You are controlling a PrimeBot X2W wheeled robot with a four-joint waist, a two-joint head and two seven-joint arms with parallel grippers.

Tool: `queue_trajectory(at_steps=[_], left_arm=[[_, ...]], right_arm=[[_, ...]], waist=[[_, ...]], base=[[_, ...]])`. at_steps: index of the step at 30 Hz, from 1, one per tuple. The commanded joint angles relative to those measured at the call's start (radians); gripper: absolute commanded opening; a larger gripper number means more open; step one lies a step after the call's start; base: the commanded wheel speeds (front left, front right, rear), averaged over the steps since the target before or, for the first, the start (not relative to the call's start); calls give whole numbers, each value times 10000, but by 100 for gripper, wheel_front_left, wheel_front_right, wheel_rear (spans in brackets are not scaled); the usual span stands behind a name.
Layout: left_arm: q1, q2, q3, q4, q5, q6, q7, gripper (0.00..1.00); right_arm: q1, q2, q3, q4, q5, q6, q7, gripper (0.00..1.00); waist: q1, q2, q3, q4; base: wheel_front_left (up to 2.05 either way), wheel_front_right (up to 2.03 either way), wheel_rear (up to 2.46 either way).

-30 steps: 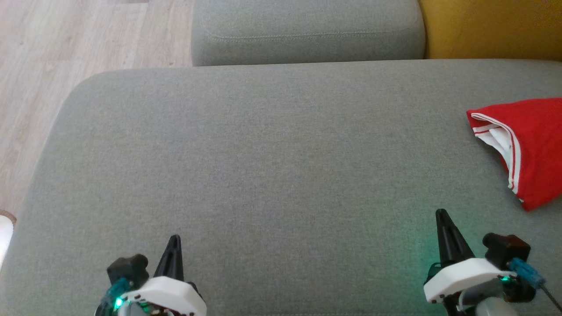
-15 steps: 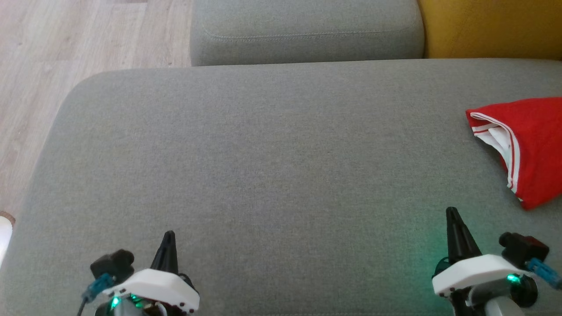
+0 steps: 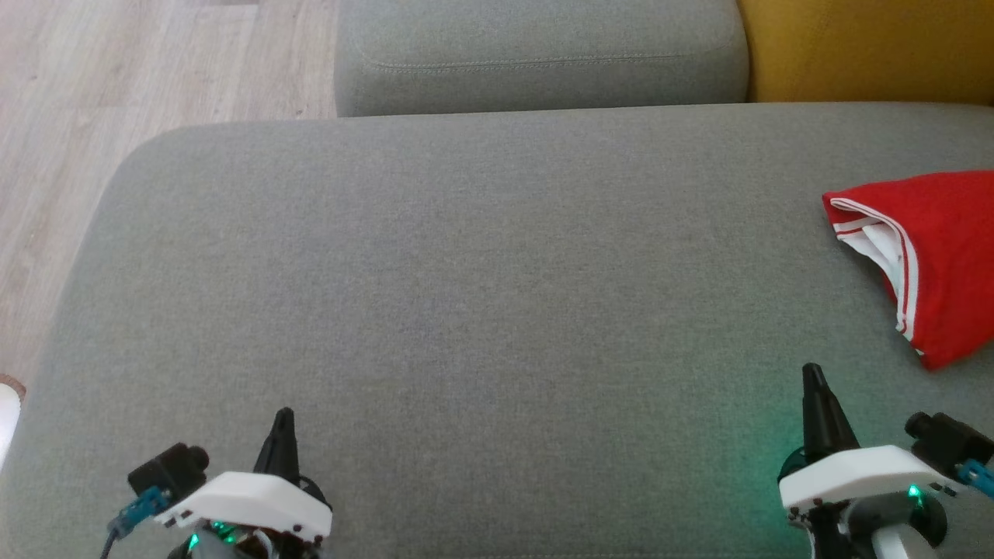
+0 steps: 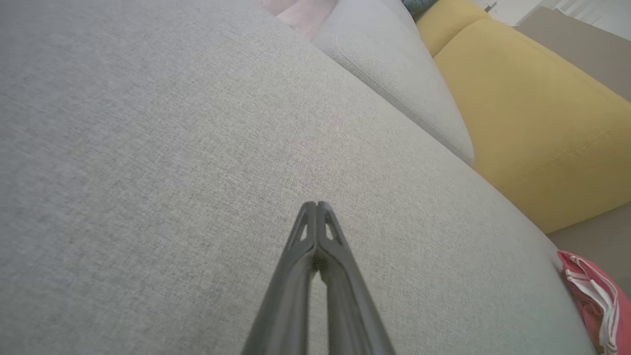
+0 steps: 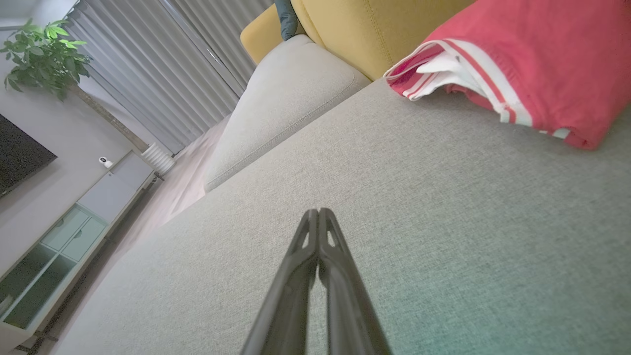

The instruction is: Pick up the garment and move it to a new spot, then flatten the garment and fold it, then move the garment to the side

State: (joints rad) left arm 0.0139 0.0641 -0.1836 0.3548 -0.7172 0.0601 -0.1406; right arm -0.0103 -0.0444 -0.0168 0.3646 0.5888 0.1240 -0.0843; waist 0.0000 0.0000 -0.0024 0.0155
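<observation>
Grey sofa seat [image 3: 466, 272], folded red garment [image 3: 943, 248] at right side. Closed, empty, left gripper [image 3: 283, 423] and right gripper [image 3: 814, 380] sit apart from it. Stray nudge could undo fold.

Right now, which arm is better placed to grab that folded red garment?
The right, probably: the right tool sits near the red white-striped fabric garment, while the left tool is far across the grey fabric cushion.

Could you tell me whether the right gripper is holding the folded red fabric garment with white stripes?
No, the right gripper is shut on nothing over the grey fabric cushion, apart from the garment.
</observation>
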Motion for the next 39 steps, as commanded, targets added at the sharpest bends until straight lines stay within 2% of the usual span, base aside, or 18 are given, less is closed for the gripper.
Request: queue_trajectory(at_steps=[1, 39], left_arm=[[-575, 25, 215, -388, -210, -119, 64, 0], [-853, -45, 1405, -691, -3945, -887, 1131, 0]], right_arm=[[-526, -22, -25, -387, 265, 21, 51, 0], [-720, -38, -432, -736, 4531, 41, 878, 0]], waist=[[0, 0, 1, -1], [0, 0, 24, -67]], base=[[0, 0, 0], [0, 0, 0]])
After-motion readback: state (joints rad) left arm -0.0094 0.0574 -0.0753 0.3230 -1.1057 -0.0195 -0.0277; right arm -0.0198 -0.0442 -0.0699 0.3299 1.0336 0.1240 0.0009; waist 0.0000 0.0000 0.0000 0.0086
